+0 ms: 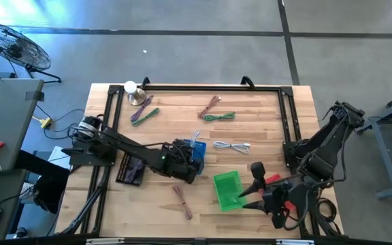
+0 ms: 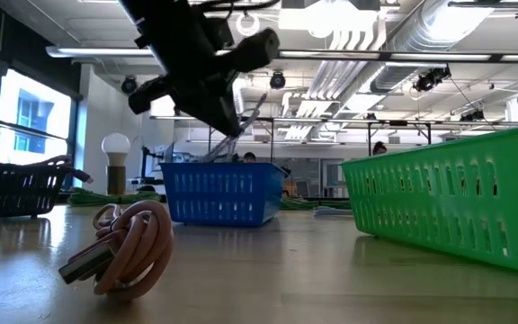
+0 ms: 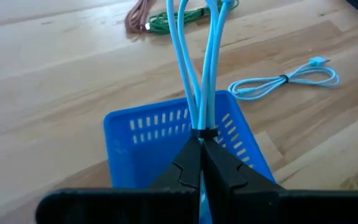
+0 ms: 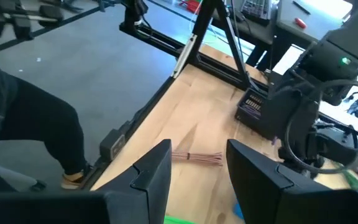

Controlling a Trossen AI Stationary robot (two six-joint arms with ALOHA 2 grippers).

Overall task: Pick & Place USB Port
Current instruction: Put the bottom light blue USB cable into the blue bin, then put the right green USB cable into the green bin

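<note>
Left end effector [image 3: 201,163]: clenched on a light-blue USB cable [image 3: 197,68], gripping the bundle just at its black tie; it hangs over the blue basket [image 3: 166,134] near the counter centre.
Task thing: the light-blue USB cable is in the air, its loops standing up away from the fingers; no part of it is lying in the blue basket yet, as far as the left wrist view shows.
Right end effector [image 4: 197,168]: released, fingers apart w/ nothing between; it waits at the near right of the counter [image 1: 264,204], beside the green basket [image 1: 227,190].
Other cables: a second light-blue cable [image 1: 231,145] lies on the wood just beyond the blue basket; a pink coil [image 2: 129,247] near the front edge; green cables [image 1: 219,116] and a purple cable [image 1: 143,114] farther back.
Step (my judgement): carry is almost done; next is lower and let go over the blue basket.
Risk 1: cable is long and springy, the basket small. If dropped from high, the loops may fall over the rim and pull the bundle out.
Risk 2: grip is only at the tie, so the bundle can swing and hook on the basket wall when going down.
Risk 3: the basket looks light; a push from the fingers may slide or tip it.
</note>
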